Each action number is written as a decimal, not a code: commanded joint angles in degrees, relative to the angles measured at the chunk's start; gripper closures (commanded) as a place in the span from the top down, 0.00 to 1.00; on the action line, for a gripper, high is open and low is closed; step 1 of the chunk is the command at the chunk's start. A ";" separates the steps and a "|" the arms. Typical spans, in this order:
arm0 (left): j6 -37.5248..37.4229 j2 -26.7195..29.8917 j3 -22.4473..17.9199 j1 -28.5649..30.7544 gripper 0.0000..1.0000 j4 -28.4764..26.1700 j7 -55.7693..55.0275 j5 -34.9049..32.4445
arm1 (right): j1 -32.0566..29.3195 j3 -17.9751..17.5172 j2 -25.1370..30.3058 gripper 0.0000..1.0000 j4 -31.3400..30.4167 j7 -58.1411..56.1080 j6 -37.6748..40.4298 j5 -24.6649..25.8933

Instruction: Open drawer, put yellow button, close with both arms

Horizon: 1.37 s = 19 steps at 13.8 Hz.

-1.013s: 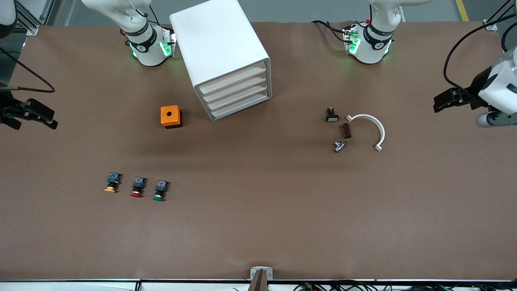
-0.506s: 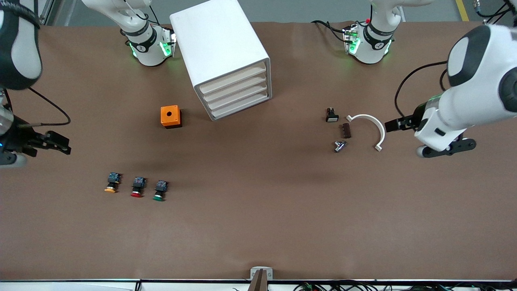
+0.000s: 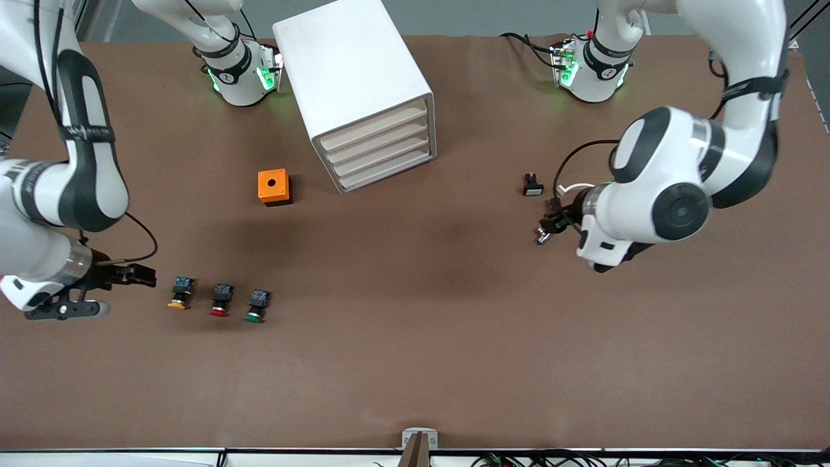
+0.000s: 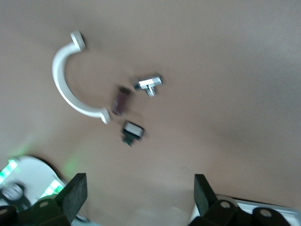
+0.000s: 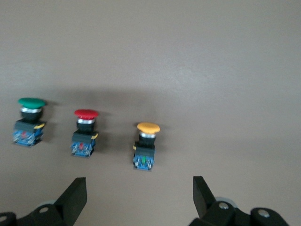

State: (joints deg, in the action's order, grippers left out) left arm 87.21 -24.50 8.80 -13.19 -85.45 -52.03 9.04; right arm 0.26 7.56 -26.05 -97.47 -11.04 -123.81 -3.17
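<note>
My right gripper (image 3: 139,277) has swung in beside the yellow button (image 3: 179,294), fingers spread wide; my left gripper (image 3: 551,219), also wide, has moved over the small parts (image 4: 134,109). Brown table (image 3: 415,363). The 4 drawers, top drawer (image 3: 373,126) included, sit closed. My left arm hides the white bracket.

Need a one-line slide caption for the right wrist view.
Open right end effector above the yellow button, beside red and green buttons.

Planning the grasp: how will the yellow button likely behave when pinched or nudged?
The yellow button looks rigid, probably light. Its round cap may let it roll if nudged. The squarish body offers flatter sides for the open right hand.
</note>
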 commanded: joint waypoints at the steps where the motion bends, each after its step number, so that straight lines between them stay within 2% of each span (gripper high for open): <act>1: -0.63 -4.93 -0.28 -2.96 1.00 4.58 -9.20 2.73 | -0.79 -0.53 -1.71 1.00 -6.32 -0.39 -8.35 -3.15; 6: 0.41 -6.96 -0.19 -5.17 1.00 5.55 -22.84 4.85 | -1.41 -0.61 -6.54 1.00 -7.56 -0.39 -11.18 -5.79; 9: 1.12 -9.50 -0.19 -5.35 1.00 5.55 -36.51 9.76 | -1.49 -0.53 -8.83 1.00 -7.48 -0.57 -13.64 -5.97; 11: 1.74 -10.82 -0.19 -5.26 1.00 5.73 -43.75 13.00 | -1.49 -0.53 -9.80 0.92 -7.39 -0.57 -14.18 -5.97; 13: 1.65 -11.18 -0.19 -5.35 1.00 5.73 -48.58 16.78 | -1.41 -0.53 -9.80 0.75 -7.39 -0.65 -14.09 -5.97; 16: 1.56 -11.44 -0.19 -5.96 0.99 5.64 -55.80 26.44 | -0.62 -0.53 -9.80 0.34 -7.21 -0.48 -13.39 -5.97; 19: -1.67 -12.40 -0.10 -8.06 0.99 5.11 -65.53 32.08 | -0.35 -0.53 -9.28 0.08 -6.43 -0.48 -12.43 -5.97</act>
State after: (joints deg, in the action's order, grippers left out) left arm 87.99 -35.68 8.85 -19.49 -81.06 -111.41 38.20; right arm -0.08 7.21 -36.03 -104.52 -11.02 -137.49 -7.99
